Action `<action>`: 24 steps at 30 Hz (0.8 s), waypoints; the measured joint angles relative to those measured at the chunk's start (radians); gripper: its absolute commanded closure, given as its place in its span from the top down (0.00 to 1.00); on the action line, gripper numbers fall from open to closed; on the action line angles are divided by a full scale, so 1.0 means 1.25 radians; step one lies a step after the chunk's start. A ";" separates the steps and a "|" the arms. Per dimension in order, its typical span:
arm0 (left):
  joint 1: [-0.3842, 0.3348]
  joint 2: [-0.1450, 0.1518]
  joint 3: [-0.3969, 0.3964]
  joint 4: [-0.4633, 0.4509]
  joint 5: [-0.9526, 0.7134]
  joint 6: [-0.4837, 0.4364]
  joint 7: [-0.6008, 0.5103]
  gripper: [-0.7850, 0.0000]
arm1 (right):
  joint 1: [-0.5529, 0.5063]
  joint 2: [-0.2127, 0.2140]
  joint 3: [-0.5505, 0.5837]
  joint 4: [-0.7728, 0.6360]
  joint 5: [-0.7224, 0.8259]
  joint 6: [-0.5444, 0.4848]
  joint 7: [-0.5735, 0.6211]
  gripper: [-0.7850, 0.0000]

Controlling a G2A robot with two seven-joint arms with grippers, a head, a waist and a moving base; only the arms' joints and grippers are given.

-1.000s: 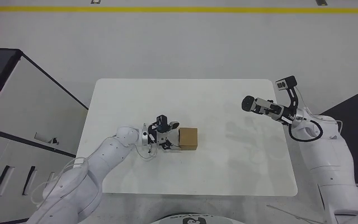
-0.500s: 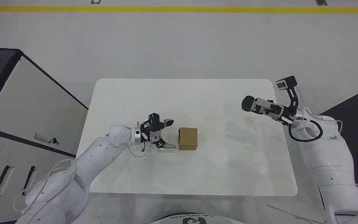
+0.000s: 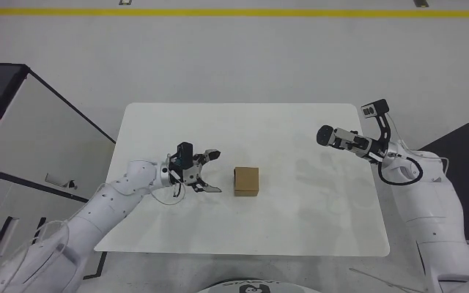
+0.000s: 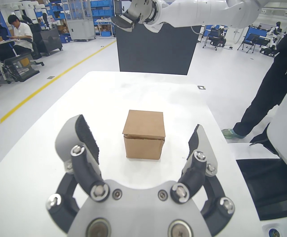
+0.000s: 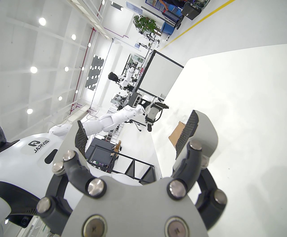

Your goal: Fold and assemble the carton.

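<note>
One brown carton (image 3: pixel 246 181) on a white table (image 3: pixel 308 212), both claws spread wide and empty.

The carton stands upright near the middle of the rounded tabletop, its top flaps folded flat and one seam showing along an upper edge. The left gripper (image 3: pixel 215 172) sits low over the table, just beside the carton and apart from it, its two fingers facing the box. The right gripper (image 3: pixel 323 135) hangs above the other end of the table, well apart from the carton. The tabletop is plain matte white. Around it lies a pale, glossy floor with a yellow line (image 3: pixel 234 12) running past the far side. A dark panel (image 4: pixel 154 49) stands at the table's right end, and shelves of blue bins (image 4: pixel 103 20) line the room behind.
</note>
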 measured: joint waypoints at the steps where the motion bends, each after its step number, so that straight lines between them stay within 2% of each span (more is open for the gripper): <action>1: 0.009 0.010 -0.012 -0.017 -0.003 -0.006 -0.006 1.00 | 0.000 0.000 0.000 0.000 0.000 0.000 0.000 1.00; 5: 0.053 0.053 -0.069 -0.082 -0.004 -0.019 -0.019 1.00 | 0.000 0.000 0.000 0.000 0.000 0.000 0.000 1.00; 11: 0.109 0.089 -0.129 -0.153 -0.012 -0.028 -0.028 1.00 | 0.000 0.000 0.000 0.000 0.000 0.000 0.000 1.00; 24: 0.112 0.091 -0.132 -0.155 -0.010 -0.029 -0.029 1.00 | 0.000 0.000 0.000 0.000 0.000 0.000 0.000 1.00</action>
